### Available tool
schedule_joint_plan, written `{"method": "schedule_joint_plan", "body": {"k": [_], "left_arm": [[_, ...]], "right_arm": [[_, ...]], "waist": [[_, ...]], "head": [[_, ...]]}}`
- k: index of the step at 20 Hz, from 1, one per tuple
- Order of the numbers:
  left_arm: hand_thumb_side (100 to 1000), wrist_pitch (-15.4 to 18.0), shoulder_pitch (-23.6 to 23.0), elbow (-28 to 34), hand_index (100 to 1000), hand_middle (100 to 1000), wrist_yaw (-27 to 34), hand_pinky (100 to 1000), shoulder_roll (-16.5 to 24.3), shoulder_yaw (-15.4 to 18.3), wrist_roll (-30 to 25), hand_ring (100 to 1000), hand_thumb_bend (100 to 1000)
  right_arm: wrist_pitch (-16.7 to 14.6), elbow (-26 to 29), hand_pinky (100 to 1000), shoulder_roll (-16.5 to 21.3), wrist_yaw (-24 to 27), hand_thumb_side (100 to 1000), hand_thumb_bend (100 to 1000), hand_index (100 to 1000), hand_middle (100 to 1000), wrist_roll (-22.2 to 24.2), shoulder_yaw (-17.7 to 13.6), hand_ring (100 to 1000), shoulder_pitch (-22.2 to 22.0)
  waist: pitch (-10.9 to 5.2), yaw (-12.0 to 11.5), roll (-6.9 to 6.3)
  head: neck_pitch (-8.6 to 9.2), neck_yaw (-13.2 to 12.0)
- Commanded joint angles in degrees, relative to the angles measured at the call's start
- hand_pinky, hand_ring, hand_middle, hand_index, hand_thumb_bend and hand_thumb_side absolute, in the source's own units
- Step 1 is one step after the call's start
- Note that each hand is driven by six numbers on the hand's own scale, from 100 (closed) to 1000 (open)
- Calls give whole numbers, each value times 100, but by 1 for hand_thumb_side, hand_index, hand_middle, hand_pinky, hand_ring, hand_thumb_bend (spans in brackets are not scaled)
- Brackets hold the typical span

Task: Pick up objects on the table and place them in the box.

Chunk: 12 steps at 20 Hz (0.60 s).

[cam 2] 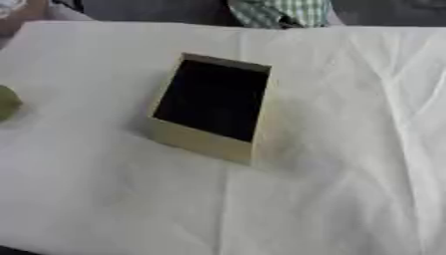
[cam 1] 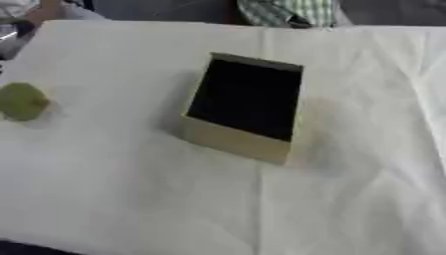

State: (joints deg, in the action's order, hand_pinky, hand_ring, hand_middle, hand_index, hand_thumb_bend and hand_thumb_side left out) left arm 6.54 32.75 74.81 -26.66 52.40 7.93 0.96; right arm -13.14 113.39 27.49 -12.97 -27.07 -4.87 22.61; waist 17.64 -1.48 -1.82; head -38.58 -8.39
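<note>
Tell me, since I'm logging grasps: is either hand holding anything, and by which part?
Nothing is held: neither hand is in view. The green object lies on the table, left of the box.

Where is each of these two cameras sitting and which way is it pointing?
Left eye view: in the robot's head, looking down at the white-clothed table; the box stands mid-table, a green object at left. No hand shows.
Right eye view: beside it, same downward look; the green object is cut by the left edge. No hand shows.
Shared: box, cloth, green object.
</note>
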Motion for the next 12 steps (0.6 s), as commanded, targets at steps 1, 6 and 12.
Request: {"method": "schedule_joint_plan", "body": {"k": [1,6,12], "left_arm": [[189,173,217,-353,879,825,-326,883,313,-56,-340,846,718],[122,417,526,-1005,875,814,-586,893,278,-68,-1074,849,688],[107,526,615,-1373,886,819,-427,897,342,-47,-1652,859,681]], "right_arm": [[16,120,805,125,31,540,100,768,697,36,6,714,34],[35,120,805,118,44,542,100,768,696,58,23,714,20],[46,120,805,138,33,543,100,768,696,52,18,714,-5]], "waist": [[-122,3,-9],[-121,8,-23],[-108,7,-39]], "head": [[101,-18],[47,120],[-54,299]]}}
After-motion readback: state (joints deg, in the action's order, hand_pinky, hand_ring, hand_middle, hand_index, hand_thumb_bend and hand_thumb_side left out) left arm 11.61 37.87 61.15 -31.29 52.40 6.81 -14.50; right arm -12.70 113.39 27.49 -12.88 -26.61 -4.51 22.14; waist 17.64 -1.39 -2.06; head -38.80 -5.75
